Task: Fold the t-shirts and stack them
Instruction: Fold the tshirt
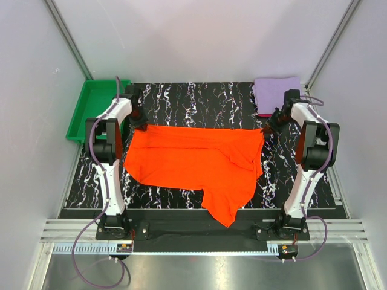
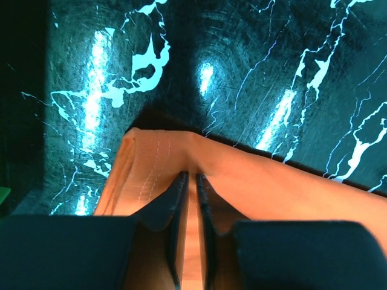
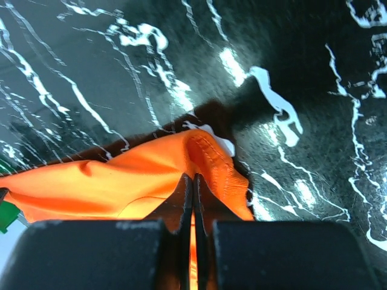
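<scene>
The orange-red t-shirt point(image 1: 193, 163) is the biggest thing in view. It lies spread across the middle of the surface, wrinkled on its right half, and one flap trails off past the near edge. I judge it light, limp and not fragile. It will sag and drag wherever it is unsupported, and a fold will hold only if the cloth is laid down flat. Hemmed corners are the sensible holds, since the doubled, stitched cloth gives the fingers some bite.

The lavender t-shirt point(image 1: 276, 93) sits folded at the far right corner. Under its near edge shows a thin strip of what looks like the crimson-pink t-shirt point(image 1: 264, 114) — too little shows to say more.

My left end effector point(image 1: 140, 125) pinches the orange-red t-shirt at its far left corner. The left wrist view shows the fingers nearly together, with stitched hem between them. My right end effector point(image 1: 268, 128) is clamped on the far right corner, where a puckered ridge of cloth bunches at its tips. The far edge runs fairly straight between the two.

Plain pale walls point(image 1: 199, 36) enclose the space on three sides. The surface point(image 1: 199, 103) is glossy black with white veining — smooth, I would guess, so cloth should slide easily on it. A green tray point(image 1: 97, 109) sits at the far left, just beside my left arm.
</scene>
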